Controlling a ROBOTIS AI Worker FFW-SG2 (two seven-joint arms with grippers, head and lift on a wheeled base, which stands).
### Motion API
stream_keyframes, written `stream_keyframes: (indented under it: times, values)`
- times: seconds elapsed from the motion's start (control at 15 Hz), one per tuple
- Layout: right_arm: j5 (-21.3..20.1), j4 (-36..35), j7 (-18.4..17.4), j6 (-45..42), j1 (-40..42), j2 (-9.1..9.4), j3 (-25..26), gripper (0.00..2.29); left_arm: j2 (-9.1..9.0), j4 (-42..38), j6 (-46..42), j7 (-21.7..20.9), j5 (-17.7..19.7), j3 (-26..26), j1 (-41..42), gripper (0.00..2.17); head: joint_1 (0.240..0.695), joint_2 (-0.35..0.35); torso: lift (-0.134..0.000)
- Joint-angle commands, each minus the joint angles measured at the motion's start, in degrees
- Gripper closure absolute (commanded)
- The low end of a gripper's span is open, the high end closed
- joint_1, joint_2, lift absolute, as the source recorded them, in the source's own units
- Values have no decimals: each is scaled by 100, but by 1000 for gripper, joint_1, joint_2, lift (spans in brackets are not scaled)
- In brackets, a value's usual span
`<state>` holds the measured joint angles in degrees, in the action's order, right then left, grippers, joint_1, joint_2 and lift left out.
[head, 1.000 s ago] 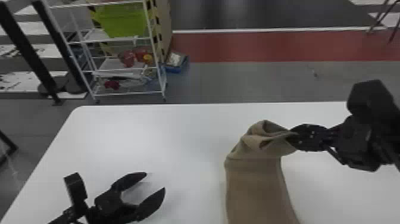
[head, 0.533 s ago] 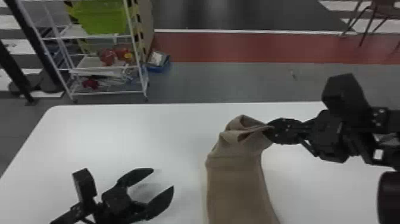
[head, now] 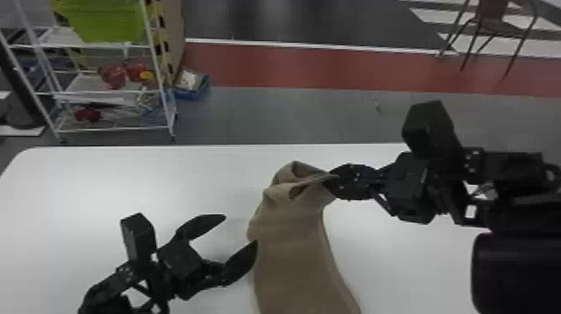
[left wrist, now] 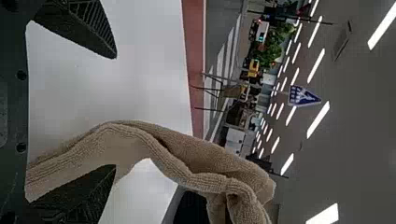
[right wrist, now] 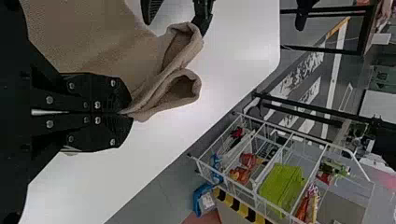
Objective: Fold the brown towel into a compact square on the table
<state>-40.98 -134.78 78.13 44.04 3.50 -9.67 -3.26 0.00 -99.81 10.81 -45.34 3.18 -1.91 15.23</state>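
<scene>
Brown towel (head: 292, 259), center to bottom center of frame: long strip, top end raised, bunched into loose folds. Right gripper (head: 334, 179), right of center, jaws closed, pinching the towel's top end. Left gripper (head: 241, 229), lower left, jaws wide apart, nothing held; 1 fingertip at towel's left edge, contact unclear. Earlier, a clear gap separated left gripper and towel. White table (head: 146, 179); white rack (head: 117, 130), green bin (head: 102, 21) upper left; chair (head: 494, 10) upper right.

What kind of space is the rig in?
Probably a robotics lab or workshop: wire shelving with a green bin, a floor with painted bands, and rows of strip lights overhead.
</scene>
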Motion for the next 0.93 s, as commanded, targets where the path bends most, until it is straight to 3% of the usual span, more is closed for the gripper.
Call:
stream_keyframes:
  times: [0.0, 0.53, 0.67, 0.87]
  values:
    - [-6, -4, 19, 4, -69, 27, -35, 2101, -15, 120, 5, -19, -72, -99, -55, 36, 695, -112, -122]
    - [3, -83, 19, 22, -16, 18, 9, 2101, -15, 568, -153, 148, -203, -73, -345, 36, 695, -119, -122]
    - [161, -285, 19, 22, 125, 18, 53, 2101, -15, 691, -188, 148, -212, -29, -433, 36, 695, -113, -122]
    - [117, -540, 19, -49, 582, -105, -96, 2101, -15, 832, -258, 148, -212, -47, -468, 36, 695, -103, -122]
